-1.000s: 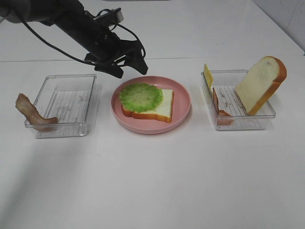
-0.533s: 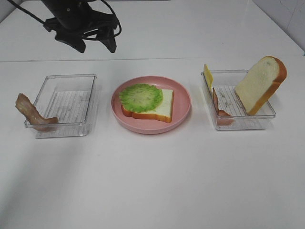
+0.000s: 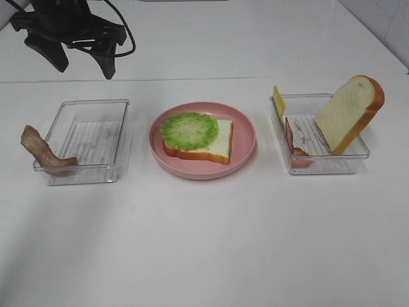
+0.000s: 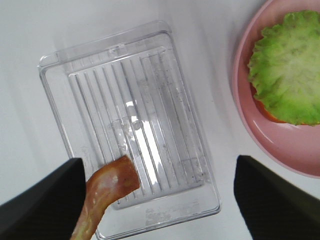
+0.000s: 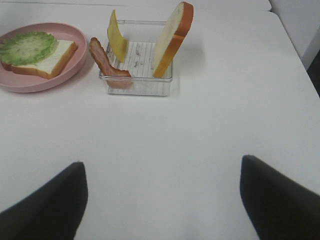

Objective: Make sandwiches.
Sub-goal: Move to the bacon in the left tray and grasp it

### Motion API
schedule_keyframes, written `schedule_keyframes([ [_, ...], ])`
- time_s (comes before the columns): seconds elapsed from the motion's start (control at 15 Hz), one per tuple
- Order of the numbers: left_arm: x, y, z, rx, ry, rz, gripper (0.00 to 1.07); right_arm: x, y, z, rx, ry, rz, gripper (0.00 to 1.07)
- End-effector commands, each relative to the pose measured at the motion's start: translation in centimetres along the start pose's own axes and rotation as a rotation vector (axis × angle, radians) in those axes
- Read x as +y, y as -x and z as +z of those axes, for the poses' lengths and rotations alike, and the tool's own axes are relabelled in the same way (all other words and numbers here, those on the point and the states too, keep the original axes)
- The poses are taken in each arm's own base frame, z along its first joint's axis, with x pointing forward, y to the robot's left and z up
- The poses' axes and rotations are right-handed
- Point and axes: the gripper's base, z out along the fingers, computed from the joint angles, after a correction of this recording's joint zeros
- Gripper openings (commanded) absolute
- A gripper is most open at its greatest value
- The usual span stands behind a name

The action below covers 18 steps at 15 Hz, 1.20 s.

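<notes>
Your left claw (image 3: 84, 66) hangs released, jaws spread wide and holding nothing, above the far left of the worktop (image 3: 204, 243). Below it sits the left tray (image 3: 89, 107), with a bacon strip (image 3: 41, 150) draped over its outer rim. Your right claw (image 5: 162, 200) is also released and holds nothing, its fingers (image 5: 45, 200) apart over bare worktop. Ahead of it stands the right tray (image 3: 323, 167), where a second bread slice (image 3: 348, 112) leans upright, a second bacon strip (image 3: 293, 146) rests against the wall and a cheese square (image 3: 278, 101) stands at the far corner. Between the trays, the pink plate (image 3: 244, 137) carries the sandwich so far: a bread slice (image 3: 220, 146) lying flat with lettuce (image 3: 188, 130) on top.
</notes>
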Motion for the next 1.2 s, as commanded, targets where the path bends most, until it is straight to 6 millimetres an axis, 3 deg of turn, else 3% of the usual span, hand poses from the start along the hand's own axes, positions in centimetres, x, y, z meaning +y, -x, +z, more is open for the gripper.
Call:
schedule_keyframes([
  [0.07,0.3,-0.7,-0.5,0.066,0.039,-0.009,0.77,0.0,-0.1,-0.1,-0.020,-0.007,-0.004,0.79],
  [0.27,1.1,-1.8,-0.9,0.091,0.046,-0.034,0.77,0.0,-0.1,-0.1,-0.019,-0.007,-0.004,0.79],
  [0.6,7.2,-6.7,-0.4,0.236,0.073,-0.208,0.77,0.0,-0.1,-0.1,-0.019,-0.007,-0.004,0.79],
  [0.8,9.1,-8.8,1.2,0.324,0.085,-0.260,0.76,0.0,-0.1,-0.1,-0.019,-0.007,-0.004,0.79],
  [0.93,9.7,-9.8,3.1,0.297,0.052,-0.300,0.76,0.0,-0.1,-0.1,-0.019,-0.007,-0.004,0.79],
  [1.2,9.4,-8.8,3.7,0.175,0.004,-0.332,0.75,0.0,-0.1,-0.1,-0.019,-0.007,-0.004,0.79],
])
